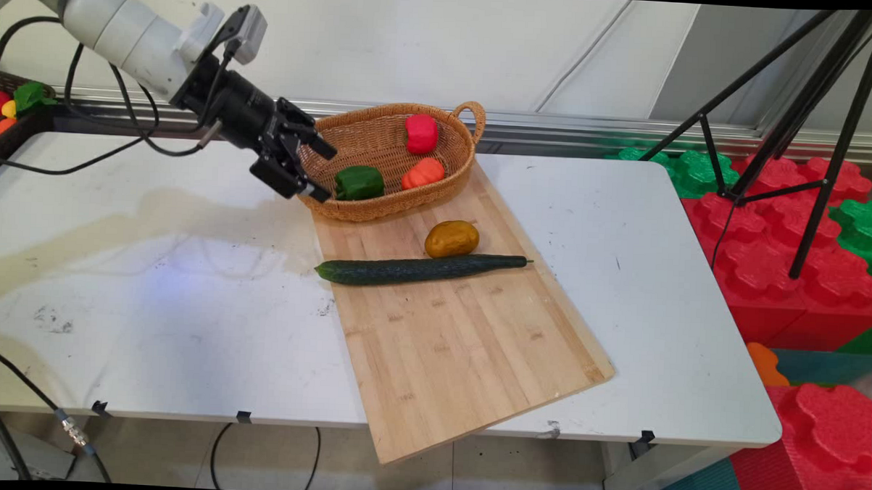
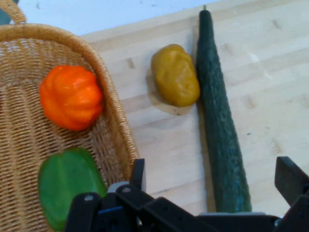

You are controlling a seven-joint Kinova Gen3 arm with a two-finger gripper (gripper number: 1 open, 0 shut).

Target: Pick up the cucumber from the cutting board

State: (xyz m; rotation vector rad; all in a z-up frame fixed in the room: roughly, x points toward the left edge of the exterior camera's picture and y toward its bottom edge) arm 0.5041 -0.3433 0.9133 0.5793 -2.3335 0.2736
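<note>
We take the wooden board (image 1: 462,333) as landmark; it lies slanted on the white table (image 1: 151,300), its near corner overhanging the table's front edge. The wicker basket (image 1: 350,209) sits on the board's far end, so everything loose stays on wood. Across the board in front of the basket lies the cucumber (image 1: 413,268), its tip poking just off the board's left edge, with the brown potato (image 1: 451,238) touching its far side. Inside the basket we see a red pepper (image 1: 421,133), orange pepper (image 1: 423,173) and green pepper (image 1: 359,182). The gripper (image 1: 315,170) hangs tilted over the basket's left rim, fingers spread wide, holding nothing, nearest the green pepper. The hand view shows potato-cucumber contact close up but misses the red pepper.
</note>
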